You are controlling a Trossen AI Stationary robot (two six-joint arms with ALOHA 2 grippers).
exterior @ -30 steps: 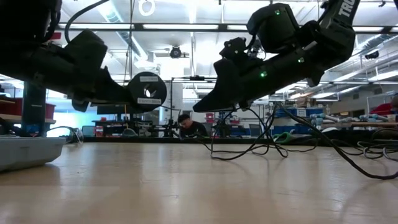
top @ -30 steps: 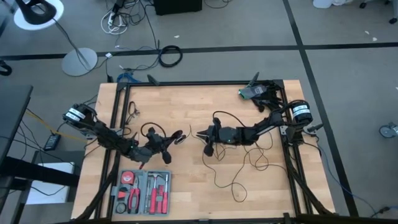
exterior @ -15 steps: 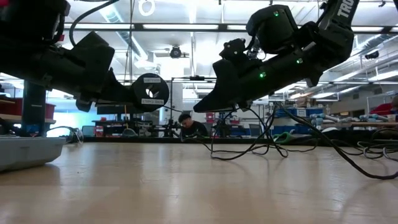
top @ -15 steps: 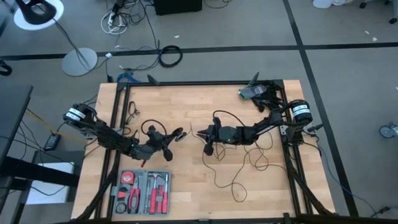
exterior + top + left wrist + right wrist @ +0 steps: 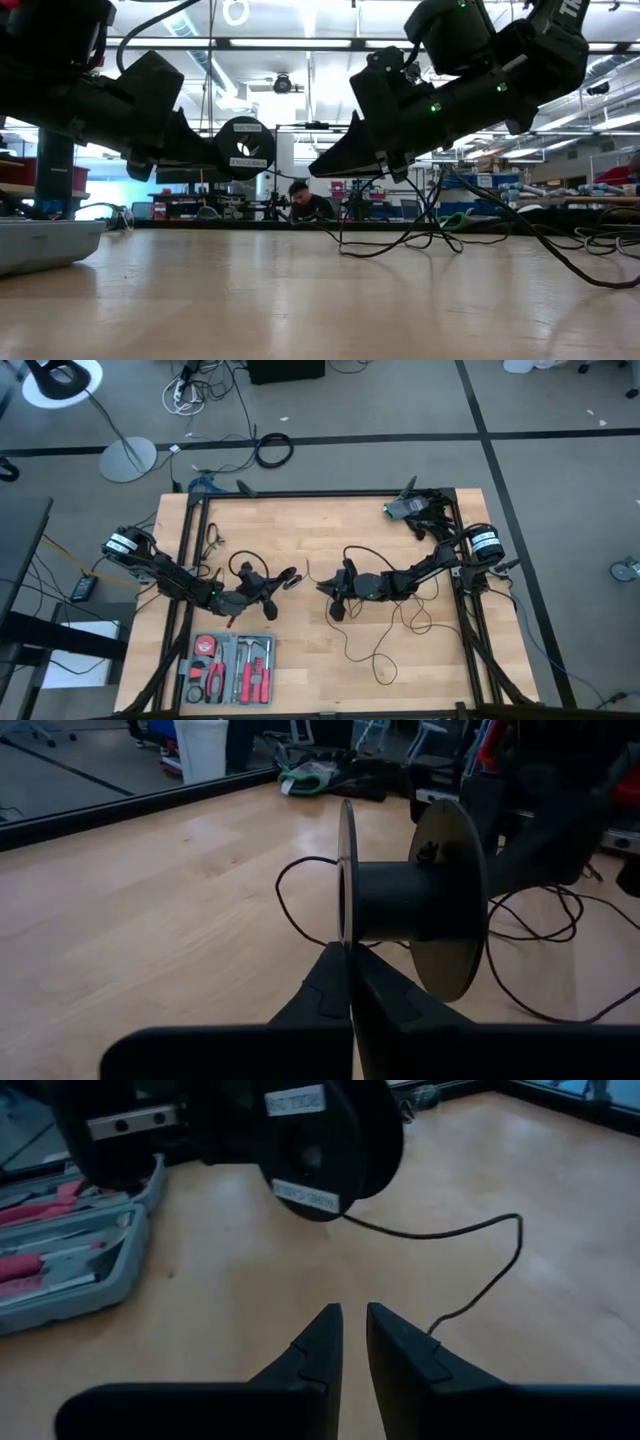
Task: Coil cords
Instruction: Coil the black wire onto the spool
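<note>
left pincer [image 5: 350, 982] closed on the rim of one flange of a small black spool [image 5: 405, 900], held above the table [image 5: 300, 530] near its middle, with the spool axis level. in the low view seen as a round black disc [image 5: 246, 148] with white labels, clear of the wood. right pincer [image 5: 353, 1342] just opposite, close to the spool but apart from it, lifted off the table, fingers nearly together with only a thin gap (whether the cord sits between them, cannot tell). thin black cord [image 5: 385, 645] lying in loose loops on the right half of the table, below and beside the right arm, with one strand [image 5: 470, 1250] running over the wood toward the spool. in the left wrist view a thin loop of cord [image 5: 295, 900] beside the spool flange. grey tool case [image 5: 232, 668] with red-handled tools at the near left edge of the table, well apart from the cord. a person [image 5: 300, 202] sitting far behind in the room.
</note>
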